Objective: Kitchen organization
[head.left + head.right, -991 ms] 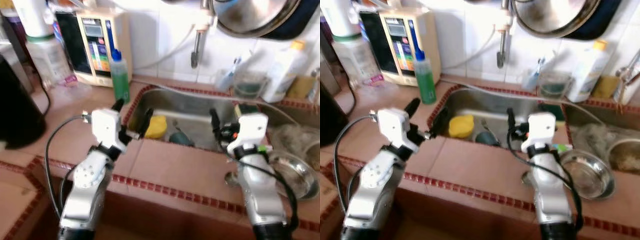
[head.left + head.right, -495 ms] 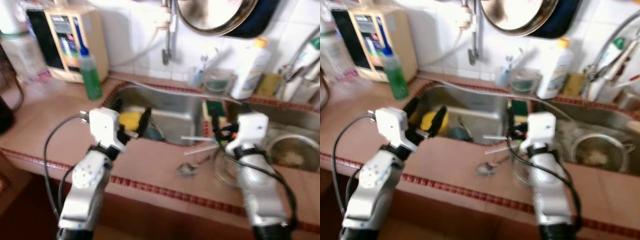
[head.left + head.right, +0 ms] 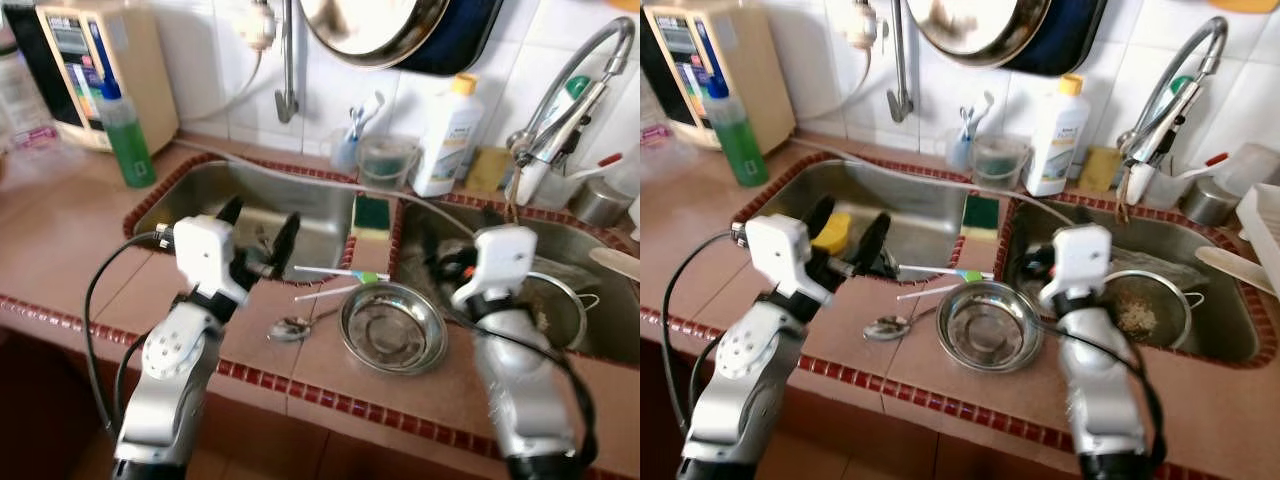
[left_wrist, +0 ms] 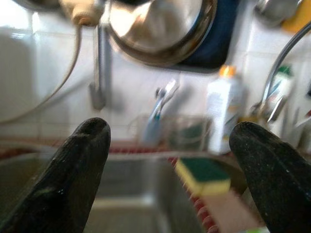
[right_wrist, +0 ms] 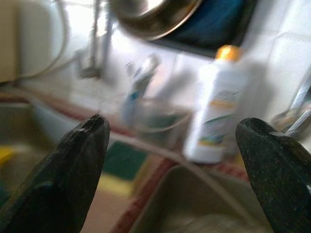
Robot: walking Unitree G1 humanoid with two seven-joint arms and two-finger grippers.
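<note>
My left gripper [image 3: 262,228] is held open over the front rim of the left sink [image 3: 190,195], nothing between its fingers. My right gripper [image 5: 173,145] is open too, above the near edge of the right sink [image 3: 600,345]. Between the arms, on the tiled counter, sit an empty steel bowl [image 3: 392,326], a spoon [image 3: 288,326] and a green-tipped toothbrush [image 3: 330,272]. A green and yellow sponge [image 3: 371,213] lies on the divider between the sinks. A yellow sponge [image 3: 832,232] lies in the left sink.
A metal strainer [image 3: 1145,305] sits in the right sink under the faucet [image 3: 565,95]. Along the back wall stand a white bottle [image 3: 447,136], a cup with toothbrushes [image 3: 385,160], a green bottle [image 3: 122,130] and a water purifier [image 3: 92,55]. A pan [image 3: 375,25] hangs above.
The camera has swung to the right, bringing the bowl, spoon and right sink into view. Both arms keep the same pose, grippers open throughout.
</note>
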